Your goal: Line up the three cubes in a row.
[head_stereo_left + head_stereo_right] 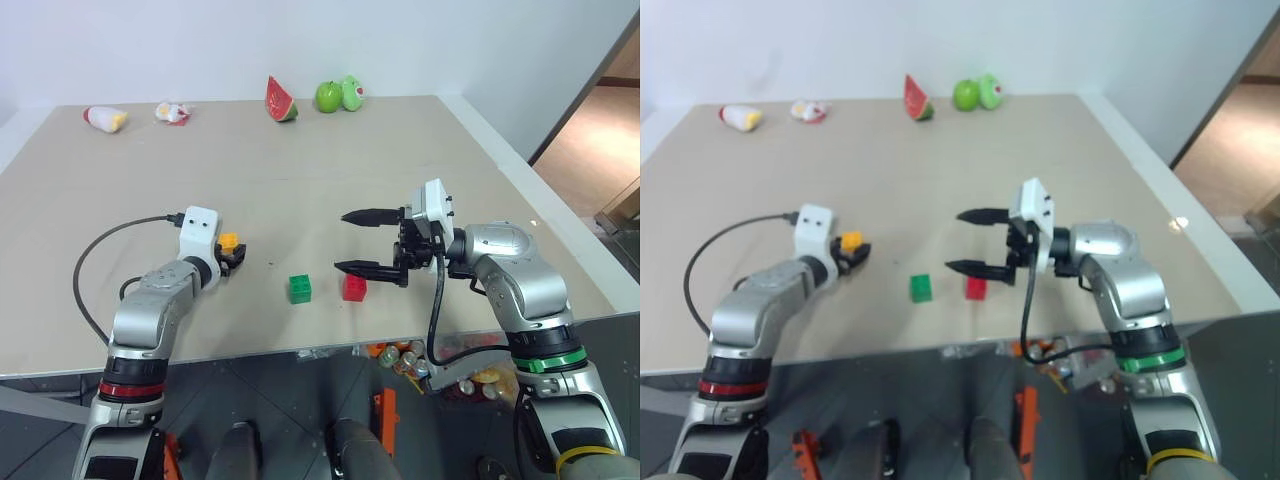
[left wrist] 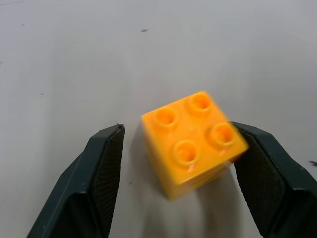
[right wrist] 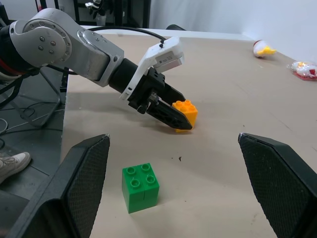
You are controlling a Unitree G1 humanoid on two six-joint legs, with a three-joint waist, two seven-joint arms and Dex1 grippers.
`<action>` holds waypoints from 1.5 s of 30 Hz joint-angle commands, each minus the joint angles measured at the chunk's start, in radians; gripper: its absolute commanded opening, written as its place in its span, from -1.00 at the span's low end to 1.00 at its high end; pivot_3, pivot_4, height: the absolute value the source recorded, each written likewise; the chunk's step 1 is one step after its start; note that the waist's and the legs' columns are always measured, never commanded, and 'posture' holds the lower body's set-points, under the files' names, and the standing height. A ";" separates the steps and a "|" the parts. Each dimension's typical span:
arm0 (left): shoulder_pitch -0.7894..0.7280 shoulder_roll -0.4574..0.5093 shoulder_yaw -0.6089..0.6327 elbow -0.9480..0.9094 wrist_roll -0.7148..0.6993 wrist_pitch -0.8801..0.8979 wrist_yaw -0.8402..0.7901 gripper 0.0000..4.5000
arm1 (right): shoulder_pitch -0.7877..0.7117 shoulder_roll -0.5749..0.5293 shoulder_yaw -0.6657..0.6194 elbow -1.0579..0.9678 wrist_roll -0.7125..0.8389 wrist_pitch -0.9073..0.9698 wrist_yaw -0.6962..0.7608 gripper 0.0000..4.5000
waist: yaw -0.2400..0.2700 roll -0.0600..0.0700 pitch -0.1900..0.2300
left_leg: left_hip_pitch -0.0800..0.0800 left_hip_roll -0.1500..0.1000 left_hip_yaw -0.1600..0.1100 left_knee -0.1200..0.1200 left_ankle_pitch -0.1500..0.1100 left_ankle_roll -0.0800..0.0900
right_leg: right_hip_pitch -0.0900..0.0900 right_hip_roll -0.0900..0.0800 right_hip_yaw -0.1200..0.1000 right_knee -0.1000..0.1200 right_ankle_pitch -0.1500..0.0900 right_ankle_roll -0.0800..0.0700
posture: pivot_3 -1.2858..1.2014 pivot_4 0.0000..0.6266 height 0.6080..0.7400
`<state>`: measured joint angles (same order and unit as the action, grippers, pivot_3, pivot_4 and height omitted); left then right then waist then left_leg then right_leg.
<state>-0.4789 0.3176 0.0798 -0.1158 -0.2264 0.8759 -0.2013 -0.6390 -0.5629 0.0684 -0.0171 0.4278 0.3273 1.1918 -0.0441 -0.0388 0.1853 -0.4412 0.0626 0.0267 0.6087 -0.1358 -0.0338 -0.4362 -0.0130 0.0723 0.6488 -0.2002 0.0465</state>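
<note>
A yellow-orange cube [image 2: 192, 141] rests on the table [image 1: 300, 190] between the fingers of my left gripper [image 1: 233, 255]. One finger [image 2: 262, 168] touches its side and the other [image 2: 101, 168] stands a small gap away, so the gripper is open around it. The green cube [image 1: 300, 288] and the red cube [image 1: 354, 288] sit side by side near the table's front edge, a small gap between them. My right gripper [image 1: 343, 240] hangs open well above the table, pointing left, nothing in it. The right wrist view shows the green cube [image 3: 141, 187] and the left gripper [image 3: 181, 121] at the yellow-orange cube [image 3: 187, 110].
Toys line the table's far edge: a watermelon slice [image 1: 281, 100], a green apple [image 1: 328, 96] and two small wrapped items [image 1: 105, 118] at the back left. A cable [image 1: 90, 270] loops beside my left arm. Cans [image 1: 420, 365] lie below the front edge.
</note>
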 commanded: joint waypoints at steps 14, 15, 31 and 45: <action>-0.040 0.072 0.033 0.064 -0.020 -0.206 -0.172 -0.41 | 0.007 -0.021 -0.026 -0.045 0.016 0.001 -0.019 0.92 | 0.000 0.000 0.000 | 0.000 0.000 0.000 0.000 0.000 0.000 | -0.001 0.000 0.000 0.000 0.000 0.000 | 0.03 -0.52 1.00; -0.035 0.100 0.042 0.077 -0.027 -0.262 -0.220 -0.41 | 0.008 -0.024 -0.028 -0.046 0.018 0.004 -0.018 0.92 | 0.000 0.000 0.000 | -0.001 0.000 0.000 0.000 0.000 0.000 | -0.001 0.001 0.000 0.000 0.000 0.000 | 0.03 -0.52 1.00; 0.223 0.420 -0.007 0.072 -0.174 -0.660 -0.992 -0.41 | 0.063 -0.139 -0.067 -0.076 0.074 0.067 0.047 0.92 | 0.003 0.000 0.000 | -0.002 0.000 0.003 -0.004 -0.001 -0.001 | -0.003 -0.004 -0.001 0.000 -0.005 -0.002 | 0.03 -0.52 1.00; 0.109 0.404 -0.107 0.238 -0.115 -0.786 -1.126 -0.41 | 0.106 -0.208 -0.102 -0.135 0.107 0.119 0.053 0.92 | 0.001 0.000 0.000 | -0.002 0.000 0.002 -0.004 -0.001 -0.001 | -0.003 -0.003 -0.002 0.000 -0.005 -0.002 | 0.03 -0.52 1.00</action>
<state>-0.3359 0.7204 -0.0333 0.1139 -0.3489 0.1205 -1.3174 -0.5366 -0.7513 0.0051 -0.1019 0.5067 0.4405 1.2372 -0.0431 -0.0389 0.1854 -0.4429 0.0628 0.0288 0.6046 -0.1365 -0.0347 -0.4394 -0.0161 0.0705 0.6486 -0.2051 0.0444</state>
